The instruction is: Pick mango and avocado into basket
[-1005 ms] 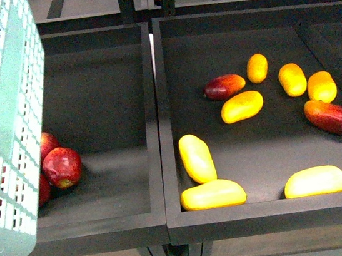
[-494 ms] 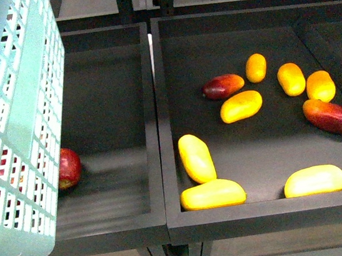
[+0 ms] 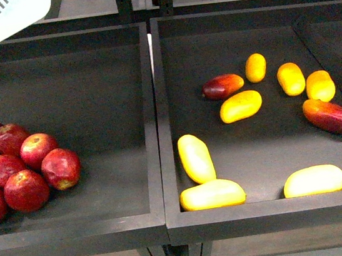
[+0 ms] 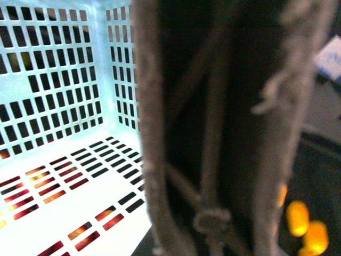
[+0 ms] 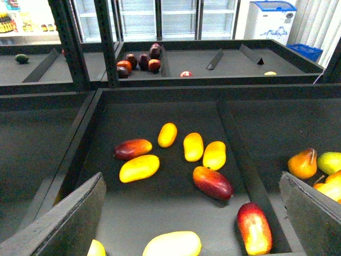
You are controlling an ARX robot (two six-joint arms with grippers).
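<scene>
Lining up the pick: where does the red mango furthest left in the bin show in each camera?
Front view: red mango, far half of the right bin.
Left wrist view: not in it; the basket fills its left part.
Right wrist view: red mango, near the bin's middle.
Shared landmark: the orange-yellow mango lying just in front of it.

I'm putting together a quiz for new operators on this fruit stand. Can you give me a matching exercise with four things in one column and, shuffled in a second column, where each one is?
Things
1. basket
2. red apples
3. red mango with an orange end
4. two pale yellow mangoes lying crosswise

Places
A. heaped at the left side of the left bin
B. against the front wall of the right bin
C. raised, at the front view's upper left corner
D. towards the back of the right bin, next to an orange-yellow mango

Pairs: 1-C, 2-A, 3-D, 4-B
</scene>
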